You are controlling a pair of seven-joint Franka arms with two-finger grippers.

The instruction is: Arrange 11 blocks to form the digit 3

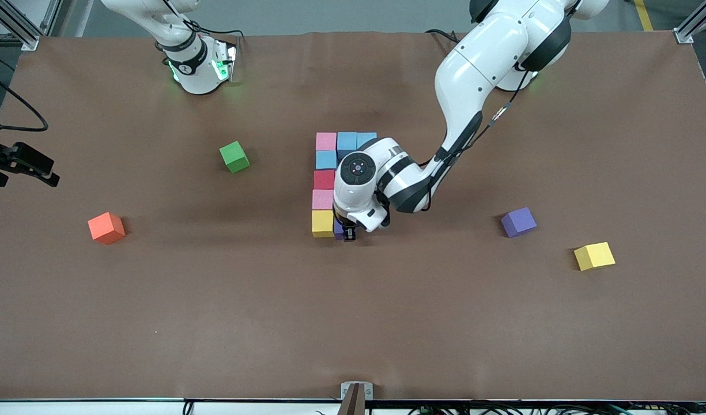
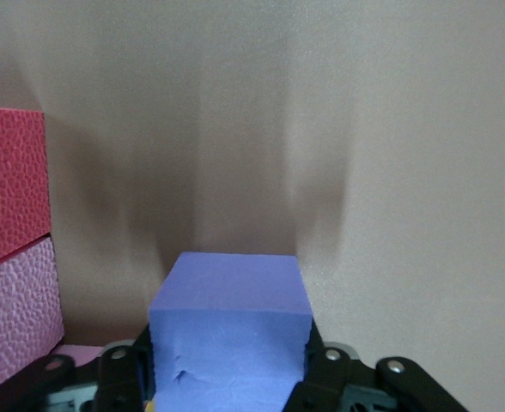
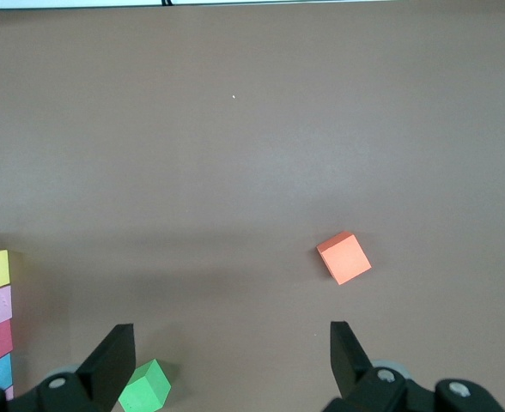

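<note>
Straddling a purple block (image 2: 231,330) the front view nearly hides, left claw (image 2: 227,369) releases it; right claw (image 3: 227,365) gapes.

Robotics lab, two robot arms (image 1: 479,75), brown-covered table (image 1: 214,323)

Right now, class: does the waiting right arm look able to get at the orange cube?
Probably yes. The right gripper waits open near its base, and the orange cube sits alone on bare table toward that arm's end, with only the green cube anywhere near.
</note>
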